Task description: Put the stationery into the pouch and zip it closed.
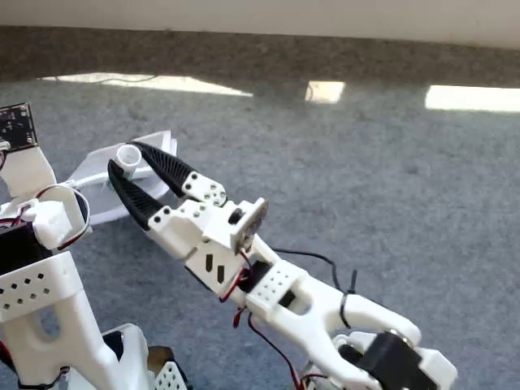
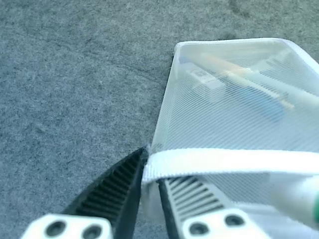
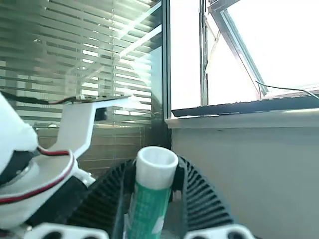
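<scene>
right gripper (image 3: 155,168) clamps the green pen (image 3: 147,204) along its fingers, cap up — left gripper (image 2: 152,167) pinches the pouch's band; we judge insertion straight ahead.

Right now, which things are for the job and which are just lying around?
For the job: white mesh pouch with pens inside, green-and-white tube, left pincer pinching the pouch, right pincer holding the tube.
Just around: grey carpet-like tabletop, slatted window blinds.
</scene>
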